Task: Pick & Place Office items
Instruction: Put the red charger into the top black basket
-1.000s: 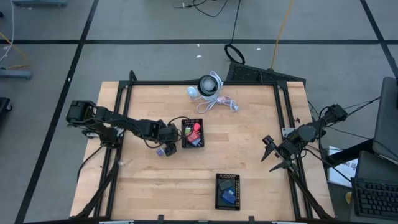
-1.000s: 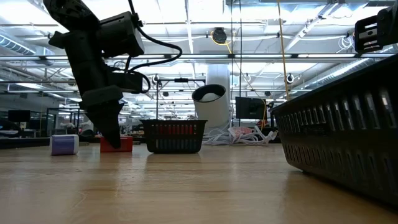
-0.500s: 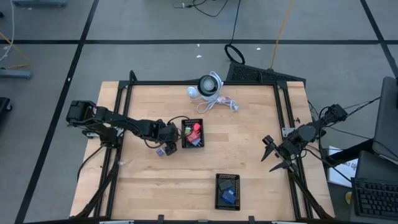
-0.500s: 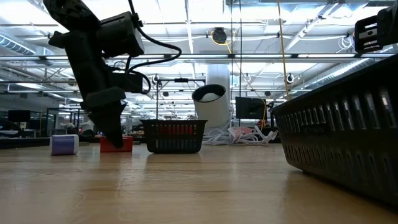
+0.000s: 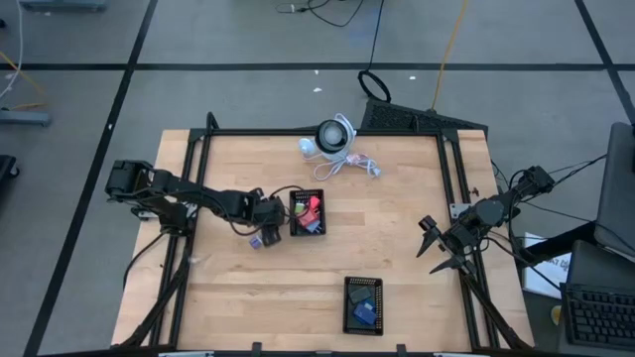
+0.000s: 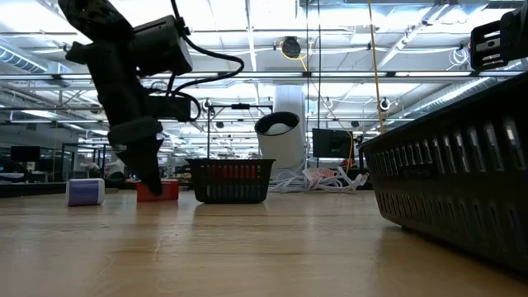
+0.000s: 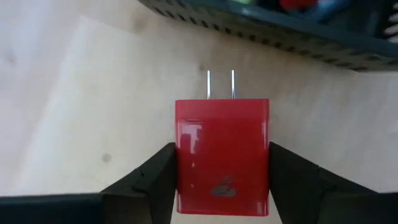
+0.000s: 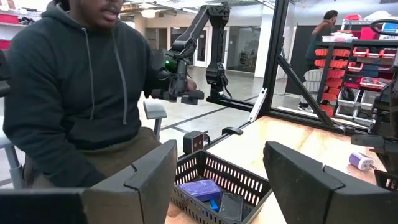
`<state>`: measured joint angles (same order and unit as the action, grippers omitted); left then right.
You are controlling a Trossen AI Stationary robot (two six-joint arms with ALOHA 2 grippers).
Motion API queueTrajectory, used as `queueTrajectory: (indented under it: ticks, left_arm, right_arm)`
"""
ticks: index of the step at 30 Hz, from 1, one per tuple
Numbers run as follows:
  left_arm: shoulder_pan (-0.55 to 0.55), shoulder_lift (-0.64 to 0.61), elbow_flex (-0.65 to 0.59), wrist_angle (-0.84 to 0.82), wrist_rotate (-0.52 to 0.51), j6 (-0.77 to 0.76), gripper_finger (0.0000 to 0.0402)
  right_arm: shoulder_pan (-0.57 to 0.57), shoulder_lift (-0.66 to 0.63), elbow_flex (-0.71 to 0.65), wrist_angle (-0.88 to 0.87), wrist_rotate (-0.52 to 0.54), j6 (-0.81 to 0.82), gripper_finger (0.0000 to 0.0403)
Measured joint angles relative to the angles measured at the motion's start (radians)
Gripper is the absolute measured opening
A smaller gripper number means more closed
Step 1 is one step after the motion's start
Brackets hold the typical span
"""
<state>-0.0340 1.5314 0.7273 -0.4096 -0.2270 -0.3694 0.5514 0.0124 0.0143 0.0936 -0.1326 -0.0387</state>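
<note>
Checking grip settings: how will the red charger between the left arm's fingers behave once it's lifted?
The red charger looks like a rigid, blocky plastic shell, so it probably won't flex. Its glossy face suggests it could slip. The left gripper's fingers sit on its flat sides, which should keep it from twisting. Its two thin prongs may bend if knocked against the tray.

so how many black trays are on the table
2. One black tray sits left of the table's centre, right beside the left gripper, holding red and blue pieces. The other black tray is near the table's front edge, holding blue pieces.
</note>
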Motion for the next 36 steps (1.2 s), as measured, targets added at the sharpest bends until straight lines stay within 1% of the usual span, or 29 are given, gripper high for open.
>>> queueTrajectory:
  ticks: [4,11,20,25,29,33,36]
  left_arm:
    - [-0.007,-0.015,0.0,-0.001,-0.087,0.051,0.0206]
    - [-0.007,-0.11,0.0,-0.005,-0.091,0.094,0.0206]
    - [-0.009,-0.268,0.0,-0.002,-0.143,0.123,0.0206]
    - [-0.02,-0.34,0.0,0.024,-0.153,0.123,0.0206]
    - [-0.022,-0.361,0.0,0.059,-0.191,0.145,0.0206]
    - [-0.02,-0.363,0.0,0.107,-0.193,0.152,0.0206]
    - [-0.02,-0.363,0.0,0.136,-0.176,0.152,0.0206]
  right_arm:
    - [0.0,0.0,0.0,0.0,0.0,0.0,0.0229]
    - [0.0,0.0,0.0,0.0,0.0,0.0,0.0229]
    - [0.0,0.0,0.0,0.0,0.0,0.0,0.0227]
    - [0.0,0.0,0.0,0.0,0.0,0.0,0.023]
    - [0.0,0.0,0.0,0.0,0.0,0.0,0.0231]
    - [0.0,0.0,0.0,0.0,0.0,0.0,0.0227]
    - [0.0,0.0,0.0,0.0,0.0,0.0,0.0228]
